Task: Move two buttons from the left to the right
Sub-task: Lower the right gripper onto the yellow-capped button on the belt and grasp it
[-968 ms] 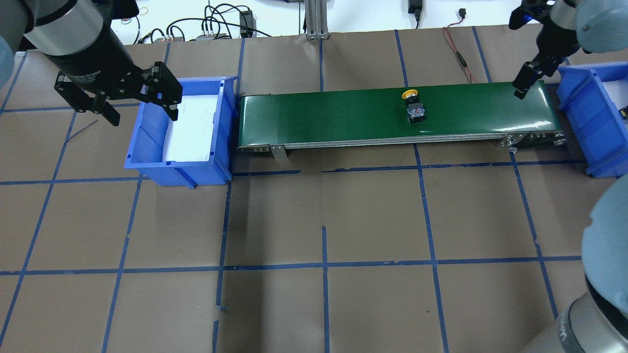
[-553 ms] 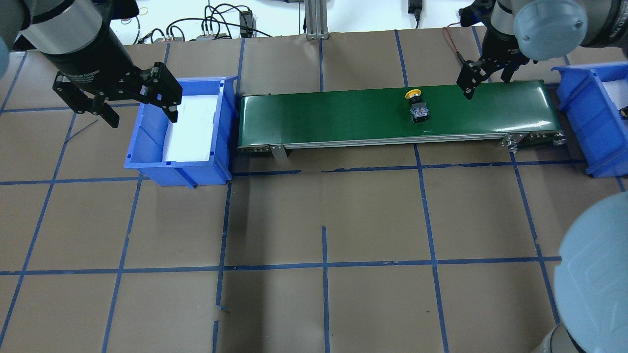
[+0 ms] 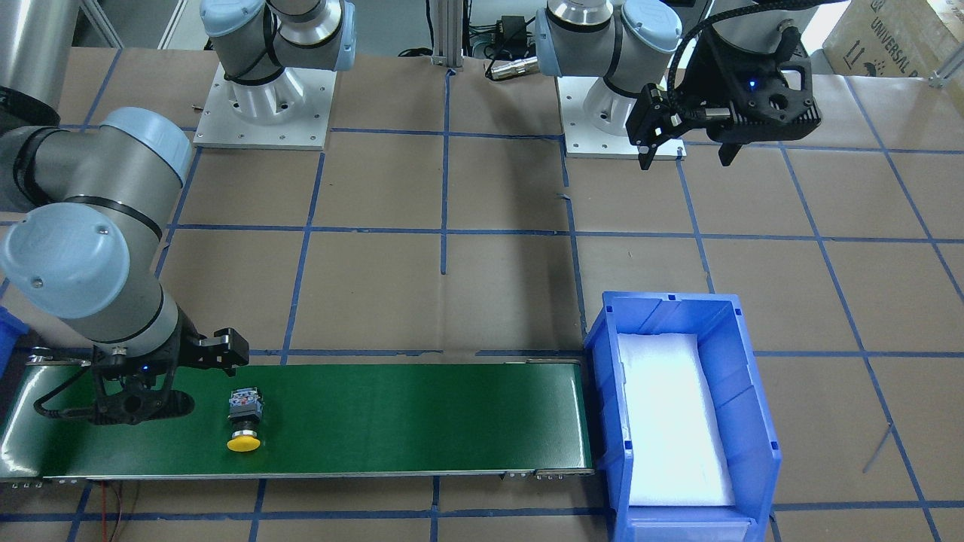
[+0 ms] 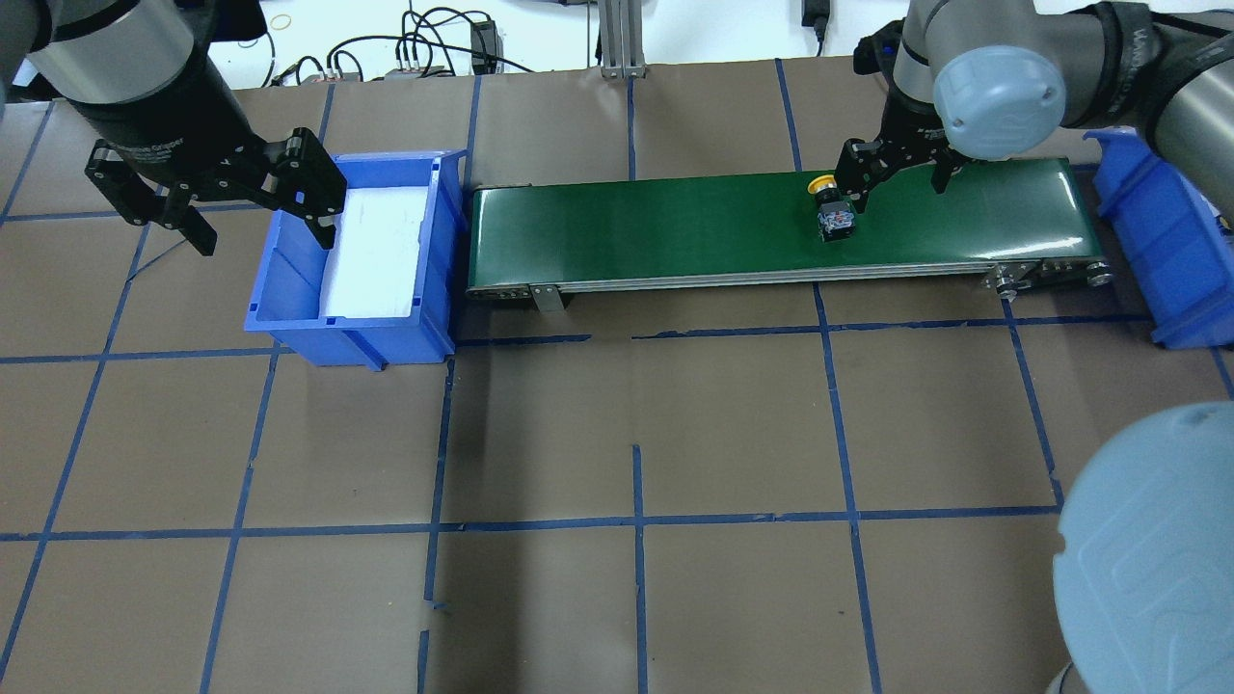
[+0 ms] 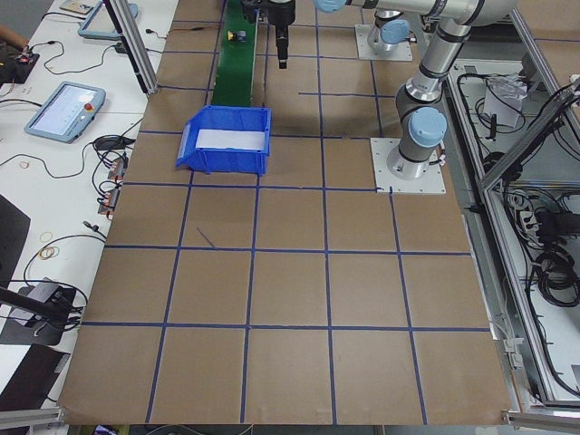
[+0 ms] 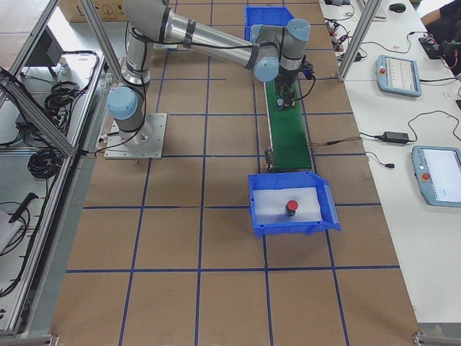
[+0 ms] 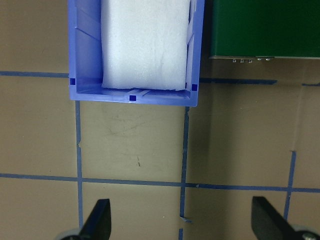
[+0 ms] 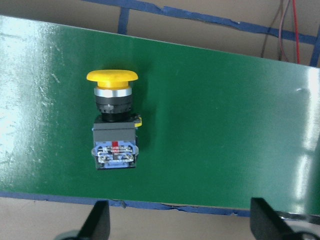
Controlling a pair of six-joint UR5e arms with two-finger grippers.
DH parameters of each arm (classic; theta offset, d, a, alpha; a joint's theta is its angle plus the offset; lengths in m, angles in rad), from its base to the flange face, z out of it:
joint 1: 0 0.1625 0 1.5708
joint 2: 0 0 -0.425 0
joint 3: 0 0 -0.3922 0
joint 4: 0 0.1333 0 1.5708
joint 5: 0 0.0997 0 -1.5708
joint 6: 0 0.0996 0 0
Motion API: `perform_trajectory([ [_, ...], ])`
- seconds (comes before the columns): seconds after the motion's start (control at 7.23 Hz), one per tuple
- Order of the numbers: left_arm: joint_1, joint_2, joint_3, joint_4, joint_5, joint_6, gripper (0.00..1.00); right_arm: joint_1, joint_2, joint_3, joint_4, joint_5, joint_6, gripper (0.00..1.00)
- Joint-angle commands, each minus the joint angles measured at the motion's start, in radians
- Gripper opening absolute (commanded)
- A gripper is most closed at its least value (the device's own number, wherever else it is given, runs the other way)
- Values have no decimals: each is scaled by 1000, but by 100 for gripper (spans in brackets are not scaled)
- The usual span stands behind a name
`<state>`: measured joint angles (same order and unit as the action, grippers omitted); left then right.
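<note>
A yellow-capped button [image 4: 831, 210] lies on its side on the green conveyor belt [image 4: 665, 226], just right of the belt's middle. It also shows as the yellow button [image 3: 245, 423] and, close up, as the button [image 8: 114, 127]. My right gripper [image 4: 897, 178] hangs open over the belt just right of it, holding nothing; the right gripper [image 3: 181, 380] shows the same. A red-capped button [image 6: 291, 207] sits in the right blue bin [image 6: 259, 213]. My left gripper [image 4: 260, 229] hovers open at the left blue bin's [image 4: 289, 299] outer wall.
The left bin [image 3: 602, 391] holds only a white foam pad [image 7: 145, 45]. The right bin [image 4: 1152, 236] stands just past the belt's right end. Cables and a metal post [image 4: 617, 39] lie behind the belt. Brown table with blue tape lines spreads in front.
My right arm has swept left from the belt's right end to the yellow button. The button has crept right along the belt. My left gripper drifted slightly left.
</note>
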<state>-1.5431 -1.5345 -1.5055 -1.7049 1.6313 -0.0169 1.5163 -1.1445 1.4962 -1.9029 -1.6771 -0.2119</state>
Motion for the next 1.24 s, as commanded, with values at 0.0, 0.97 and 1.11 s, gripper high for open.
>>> perform_trajectory([
  [0.0,-2,-1,-1,-1,2,0,100,9,35,3,-16,13,-3,100],
  [0.97,-3,-1,-10,2,-4,0,100,-5,87,9,-146,99,-118,100],
  [1.11,-3,-1,-10,2,-4,0,100,-10,101,7,-142,55,-112,100],
])
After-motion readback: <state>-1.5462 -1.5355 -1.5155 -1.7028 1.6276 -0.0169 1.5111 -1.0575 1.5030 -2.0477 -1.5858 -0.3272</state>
